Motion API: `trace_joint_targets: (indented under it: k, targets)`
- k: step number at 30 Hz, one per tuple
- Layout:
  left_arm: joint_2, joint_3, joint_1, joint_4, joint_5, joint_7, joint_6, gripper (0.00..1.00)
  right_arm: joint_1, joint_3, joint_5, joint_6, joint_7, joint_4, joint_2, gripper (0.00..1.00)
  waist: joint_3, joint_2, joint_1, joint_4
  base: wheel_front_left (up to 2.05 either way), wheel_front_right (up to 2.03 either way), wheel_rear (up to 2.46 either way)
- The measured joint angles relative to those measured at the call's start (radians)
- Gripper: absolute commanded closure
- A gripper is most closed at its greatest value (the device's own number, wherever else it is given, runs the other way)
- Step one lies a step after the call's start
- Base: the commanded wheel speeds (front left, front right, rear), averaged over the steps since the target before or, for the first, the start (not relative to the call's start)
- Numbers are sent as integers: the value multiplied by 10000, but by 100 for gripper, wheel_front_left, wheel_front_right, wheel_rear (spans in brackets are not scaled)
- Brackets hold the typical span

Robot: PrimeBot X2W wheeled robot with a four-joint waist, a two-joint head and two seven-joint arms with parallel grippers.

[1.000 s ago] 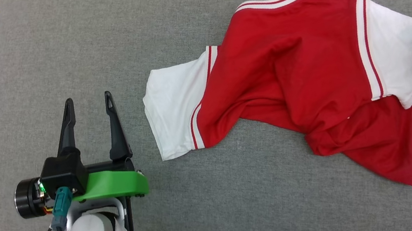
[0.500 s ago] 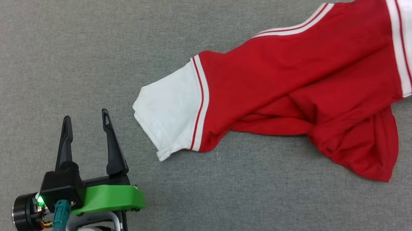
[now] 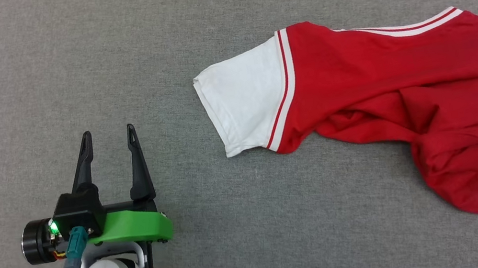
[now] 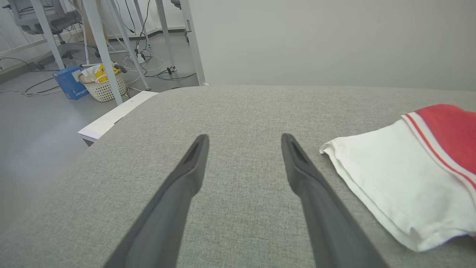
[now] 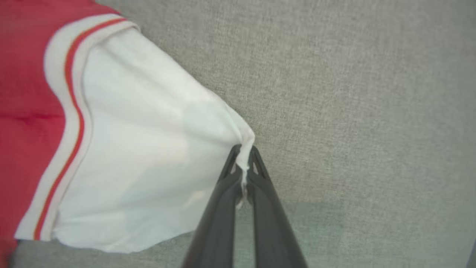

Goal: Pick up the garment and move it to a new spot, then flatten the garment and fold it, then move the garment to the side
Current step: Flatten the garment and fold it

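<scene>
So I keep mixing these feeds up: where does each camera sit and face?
Head view: from the head, down at the garment on the grey cushion; left gripper lower left.
Left wrist view: along the open left gripper, across the cushion.
Right wrist view: down the right gripper, shut on one sleeve.
Shared: head and left wrist views show the free sleeve.

- We see a red knit T-shirt (image 3: 380, 76) with plain white short sleeves (image 3: 245, 99).
- Its trim (image 3: 286, 77) is striped white, red, white where sleeve meets body and along the neckline.
- The woven fabric surface (image 3: 199, 14) is a flecked mid-grey.
- Our left gripper (image 3: 108, 135) has black fingers, above a bright green curved plastic bracket (image 3: 133, 224) and a teal connector (image 3: 73, 241).
- Our right gripper (image 5: 243, 150) has dark grey fingers.
- We see a blue cardboard box (image 4: 70, 82) and a white lattice basket (image 4: 104, 87) with yellow contents.
</scene>
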Motion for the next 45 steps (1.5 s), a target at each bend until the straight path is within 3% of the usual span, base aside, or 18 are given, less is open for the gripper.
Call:
trace_joint_targets:
  k: [3, 8, 17, 22, 23, 28, 33, 38, 45]
  targets:
    - [-8, 15, -66, 84, 61, -2, -6, 0, 255, -295, -169, 0, -134, 665, 585, 100, 92, 0, 0, 112, 0, 0, 0]
    - [-27, 130, -94, 242, 105, -2, -123, 0, 237, -575, -407, 0, -556, 1066, 947, 100, 113, 0, 0, 163, 0, 0, 0]
    - [-17, 451, -135, 405, 174, -2, -345, 0, 198, -77, -662, -2, -2197, 725, 1304, 100, -268, 0, 0, -153, 0, 0, 0]
    - [17, 639, -130, 464, 244, 0, -359, 0, 255, 171, -533, 0, -2591, 483, 1526, 100, -479, 0, 0, -421, 0, 0, 0]
    - [17, 654, -129, 477, 244, 0, -380, 0, 255, 148, -602, 0, -2719, 571, 1530, 0, -523, 0, 0, -473, 0, 0, 0]
    - [12, 658, -128, 548, 318, -2, -435, 0, 256, -123, -1139, 0, -3747, 857, 1616, 0, -724, 0, 0, -608, 0, 0, 0]
    - [13, 779, -39, 581, 318, -2, -443, 0, 309, -867, -2389, 0, -5921, 826, 1992, 0, -988, 0, 0, -664, 0, 0, 0]
    - [17, 878, 323, 621, 343, -2, -445, 0, 1032, -1785, -3653, 0, -7752, 407, 3068, 0, -1374, 0, -1, -761, 0, 0, 0]
    - [19, 932, 621, 602, 347, 0, -520, 0, 2220, -2986, -4824, 0, -8888, -729, 4518, 0, -1870, 0, 0, -925, 0, 0, 0]
